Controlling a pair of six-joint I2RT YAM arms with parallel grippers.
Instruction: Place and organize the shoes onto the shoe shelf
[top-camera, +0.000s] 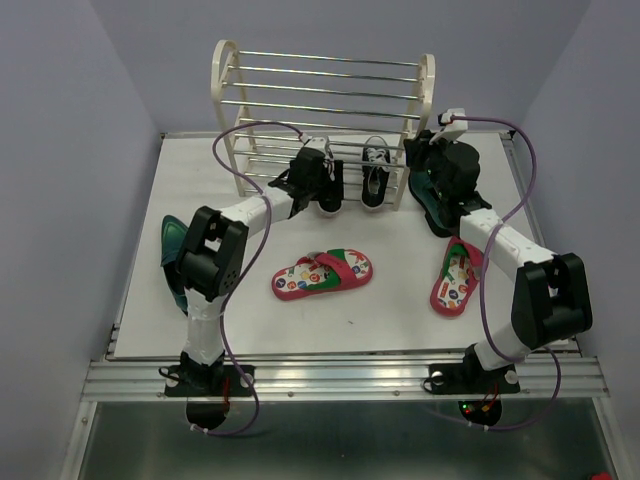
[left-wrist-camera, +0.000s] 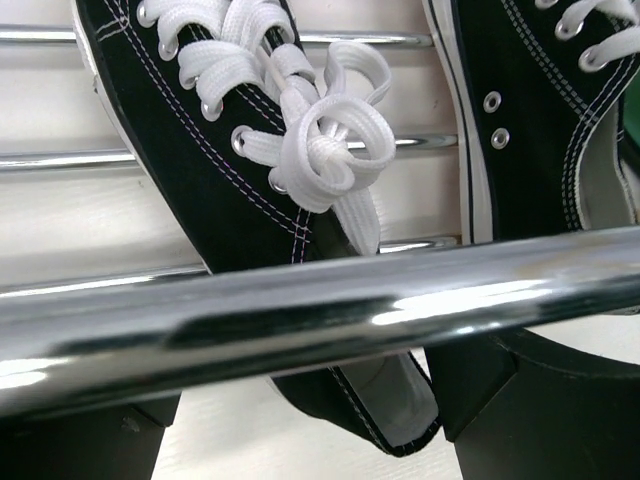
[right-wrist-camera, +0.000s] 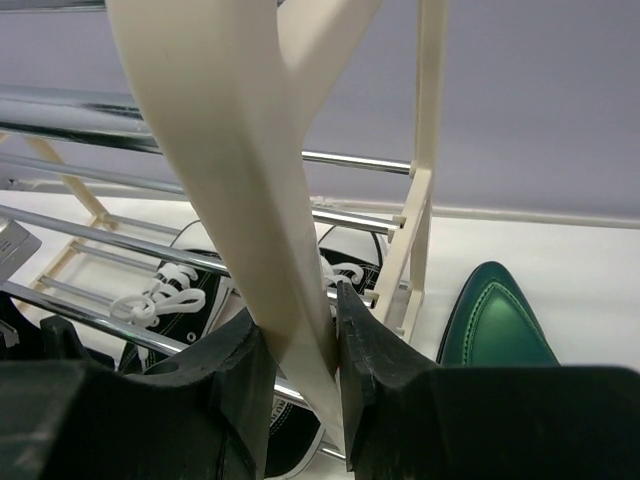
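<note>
The cream shoe shelf (top-camera: 228, 110) stands at the back. Two black sneakers (top-camera: 375, 175) sit on its lowest rods; the left one (left-wrist-camera: 240, 180) has its heel between my left fingers (left-wrist-camera: 540, 420). My left gripper (top-camera: 308, 178) is open, its jaws wide either side of that heel, and a shiny rod (left-wrist-camera: 320, 310) crosses in front. My right gripper (right-wrist-camera: 300, 370) is shut on the shelf's right side panel (right-wrist-camera: 230, 150). One flip-flop (top-camera: 322, 273) lies mid-table, another flip-flop (top-camera: 457, 278) at the right. One teal dress shoe (top-camera: 172, 250) lies at the left, another teal dress shoe (right-wrist-camera: 495, 320) beside the shelf's right end.
The second sneaker (left-wrist-camera: 540, 120) sits close to the right of the left gripper. The upper tiers of rods (top-camera: 320, 75) hold nothing. My right forearm (top-camera: 490, 240) lies over the right teal shoe and next to the right flip-flop. Lilac walls close in the table.
</note>
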